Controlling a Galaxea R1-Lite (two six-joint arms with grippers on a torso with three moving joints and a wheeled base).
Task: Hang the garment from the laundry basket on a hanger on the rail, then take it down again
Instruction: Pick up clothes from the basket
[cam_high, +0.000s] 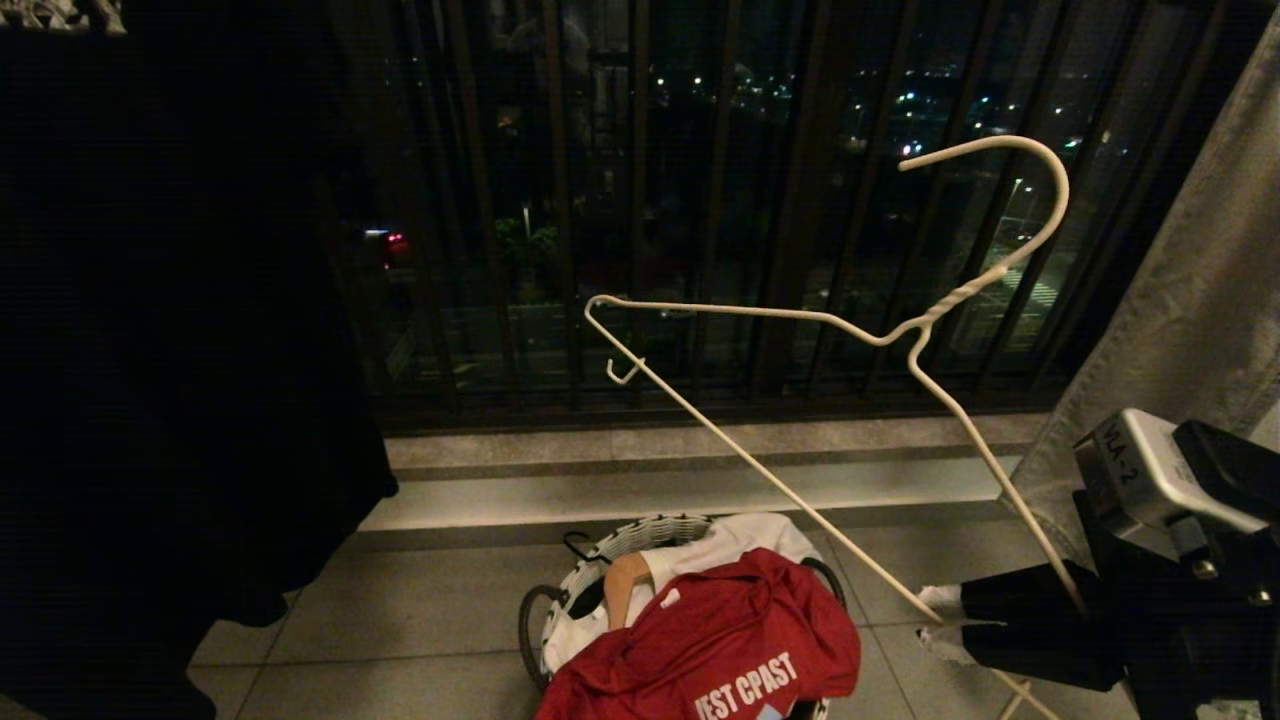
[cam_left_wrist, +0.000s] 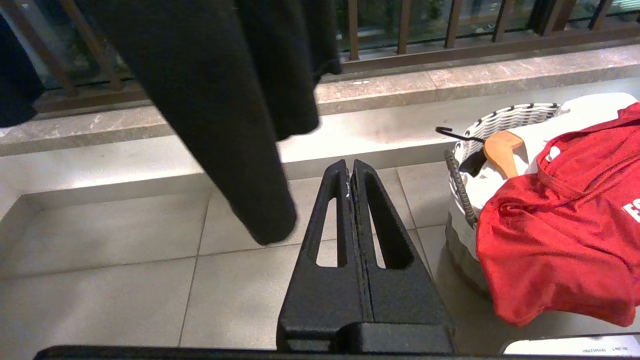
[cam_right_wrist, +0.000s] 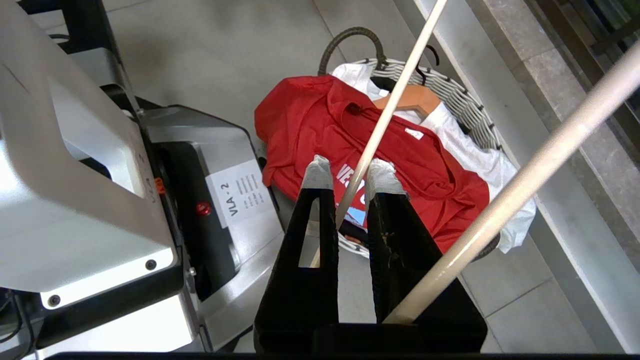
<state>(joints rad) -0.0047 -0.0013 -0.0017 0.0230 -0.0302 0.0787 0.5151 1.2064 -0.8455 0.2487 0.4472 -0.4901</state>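
Observation:
The red garment (cam_high: 720, 640) with white lettering lies draped over the top of the laundry basket (cam_high: 640, 530), low in the head view; both also show in the left wrist view, garment (cam_left_wrist: 560, 235) and basket (cam_left_wrist: 505, 117). My right gripper (cam_high: 938, 620) is at the lower right, level with the basket's top, and holds up the thin white wire hanger (cam_high: 958, 298), tilted, with its hook uppermost. In the right wrist view one wire of the hanger (cam_right_wrist: 395, 95) runs between the white-tipped fingers of the gripper (cam_right_wrist: 350, 172), above the garment (cam_right_wrist: 320, 120). My left gripper (cam_left_wrist: 351, 167) is shut and empty, left of the basket. The rail is out of view.
A black garment (cam_high: 170, 350) hangs at the left. Dark balcony bars (cam_high: 640, 200) and a stone step (cam_high: 700, 470) lie behind the basket, and a grey curtain (cam_high: 1190, 300) hangs at the right. A wooden hanger (cam_high: 625, 585) and a white cloth (cam_high: 740, 540) lie in the basket.

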